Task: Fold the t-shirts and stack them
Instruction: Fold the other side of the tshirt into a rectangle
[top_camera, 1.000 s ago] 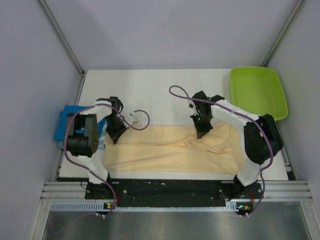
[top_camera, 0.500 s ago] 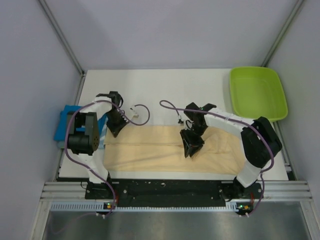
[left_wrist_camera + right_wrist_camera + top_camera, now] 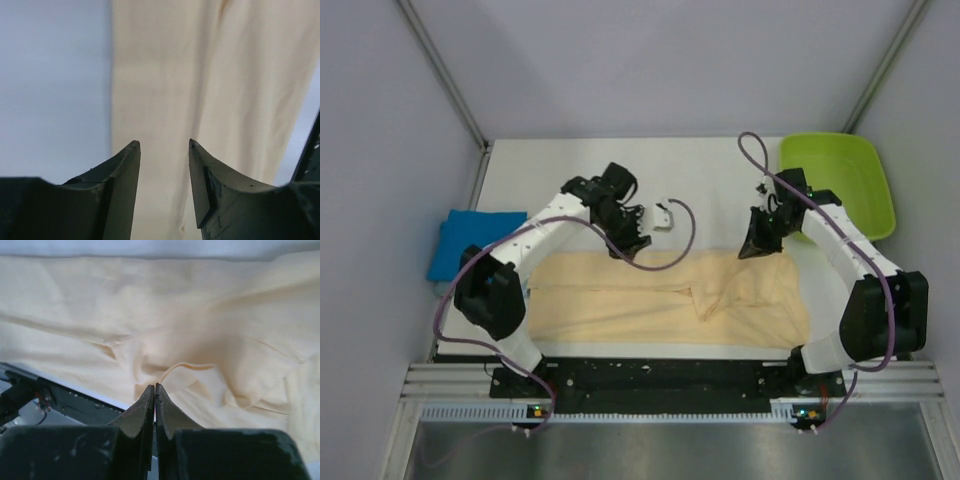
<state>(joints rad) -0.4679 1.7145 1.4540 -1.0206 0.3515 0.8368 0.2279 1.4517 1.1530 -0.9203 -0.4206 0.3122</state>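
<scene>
The pale peach-cream t-shirt (image 3: 620, 300) lies spread in a long band along the near edge of the worktop (image 3: 710, 175), reaching from in front of the left arm's base almost to the right arm's base. It is mostly flat, with a rumpled ridge (image 3: 705, 300) right of its middle and loose creases toward its right end. The bright blue t-shirt (image 3: 470, 245) sits as a folded square at the left edge of the worktop, right beside the peach one's left end. A lime-green tray (image 3: 788, 185) occupies the far right corner.

The left gripper (image 3: 162, 145) is over the far edge of the peach shirt, left of centre. Its fingers stand a narrow gap apart with nothing between them, only cloth and bare worktop beyond. The right gripper (image 3: 155, 386) is at the shirt's far edge near the right end, close to the tray. Its fingertips are pressed together, and no cloth shows pinched between them; the wrinkled fabric lies beyond the tips.
</scene>
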